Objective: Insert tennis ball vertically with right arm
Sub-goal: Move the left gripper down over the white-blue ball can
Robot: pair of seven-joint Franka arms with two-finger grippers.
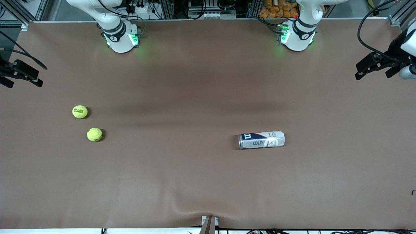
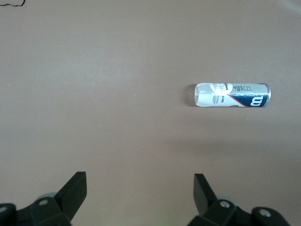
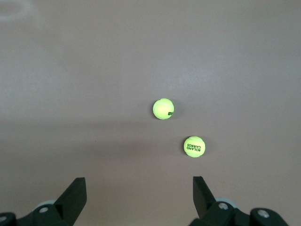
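the right hand is hanging high over the right arm's end of the brown tabletop, its two black fingers spread wide with nothing between them. in the right wrist view both tennis balls are lying on the tabletop well below the hand and well apart from its fingertips. the lettered tennis ball, printed with dark words, is sitting closer to the hand's fingers, and the plain tennis ball is lying just past it, the two near each other but not touching. in the front view the lettered tennis ball is lying farther from the camera, and the plain tennis ball nearer to it.

the left hand is waiting high over the left arm's end of the tabletop, its fingers also spread wide and pinching nothing. below it, well clear of the fingertips, the ball can is lying on its side. in the front view the ball can is lying lengthwise along the tabletop, its silver-rimmed end pointing toward the right arm's end, with a white, blue and red label around it. the can is well apart from both balls.

both white arms are rising from their bases at the tabletop's edge, the right arm and the left arm each lit green at the base.
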